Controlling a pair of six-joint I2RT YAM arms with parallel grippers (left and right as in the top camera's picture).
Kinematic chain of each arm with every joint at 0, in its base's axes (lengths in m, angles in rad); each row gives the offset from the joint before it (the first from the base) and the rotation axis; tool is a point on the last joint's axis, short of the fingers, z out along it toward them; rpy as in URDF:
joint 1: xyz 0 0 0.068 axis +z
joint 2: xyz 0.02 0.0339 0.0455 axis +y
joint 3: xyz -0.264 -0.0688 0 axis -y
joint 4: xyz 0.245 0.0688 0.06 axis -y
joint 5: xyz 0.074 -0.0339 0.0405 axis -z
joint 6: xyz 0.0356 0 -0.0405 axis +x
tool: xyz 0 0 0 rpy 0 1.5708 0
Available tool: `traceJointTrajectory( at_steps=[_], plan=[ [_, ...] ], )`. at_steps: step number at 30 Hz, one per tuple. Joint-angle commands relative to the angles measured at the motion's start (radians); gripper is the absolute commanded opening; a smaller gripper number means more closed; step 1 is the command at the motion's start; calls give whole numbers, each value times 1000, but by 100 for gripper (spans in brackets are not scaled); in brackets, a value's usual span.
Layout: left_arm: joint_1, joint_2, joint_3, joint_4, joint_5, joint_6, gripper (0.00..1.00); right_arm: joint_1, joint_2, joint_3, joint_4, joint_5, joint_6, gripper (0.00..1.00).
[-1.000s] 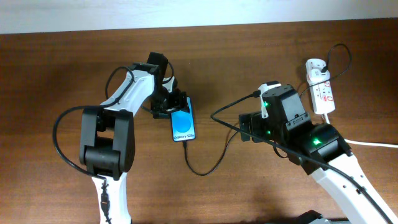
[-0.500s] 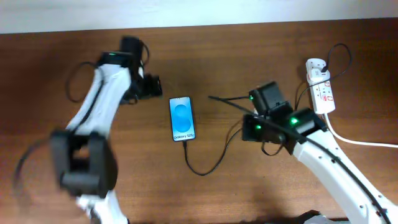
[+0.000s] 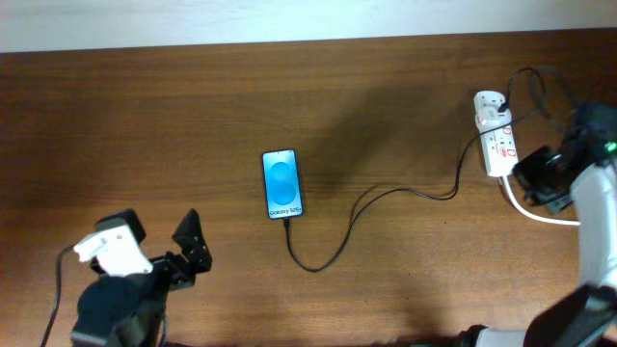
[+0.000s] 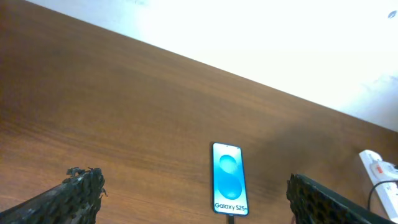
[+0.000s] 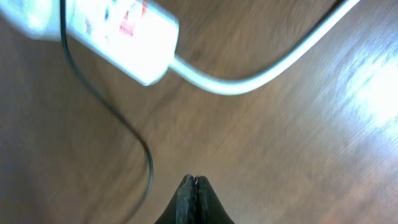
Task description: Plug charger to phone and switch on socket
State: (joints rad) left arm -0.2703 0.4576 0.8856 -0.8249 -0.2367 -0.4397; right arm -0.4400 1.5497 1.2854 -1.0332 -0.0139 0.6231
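Overhead: I see cable [image 3: 405,191] meeting phone [image 3: 281,184] near end; left fingers [image 4: 81,190] wide, right fingers [image 5: 188,202] pressed together nr power strip [image 3: 496,140].

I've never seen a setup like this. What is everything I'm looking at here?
phone: one, bright blue screen, flat, middle of the table.
charger: one, thin black cable, looping from the phone's near end across to the socket.
socket: one, white with red markings, far right.
thick cord: one, white, leading from the socket off the right edge.
table: one, dark brown wood.
left arm: one, white and black, near left corner, jaws wide open.
right arm: one, white and black, beside the socket, jaws shut, holding nothing.
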Motion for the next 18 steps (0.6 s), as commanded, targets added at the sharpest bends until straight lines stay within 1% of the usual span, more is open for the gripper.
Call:
traceJointTrajectory(
  at_steps=[1, 4, 6, 7, 10, 15, 18],
  plan=[
    [-2, -37, -20, -3, -18, -16, 99, -52, 178, 209, -50, -19, -48, 4],
    [-2, -36, -20, -6, -18, -16, 99, -52, 377, 452, -156, -31, -69, 4],
    [-2, -37, -20, -8, -18, -16, 100, -51, 536, 652, -218, -106, -68, 4],
    [-2, -37, -20, -9, -18, -16, 99, -51, 575, 696, -225, -137, -64, 4],
    [-2, -37, -20, -34, -18, -16, 99, -51, 645, 730, -185, -175, 5, 4],
    [11, -38, -20, -52, -18, -16, 99, -27, 686, 730, -104, -196, 68, 4],
    [109, -73, -20, -52, -18, -16, 99, 0, 691, 730, -34, -193, 132, 4]
  ],
)
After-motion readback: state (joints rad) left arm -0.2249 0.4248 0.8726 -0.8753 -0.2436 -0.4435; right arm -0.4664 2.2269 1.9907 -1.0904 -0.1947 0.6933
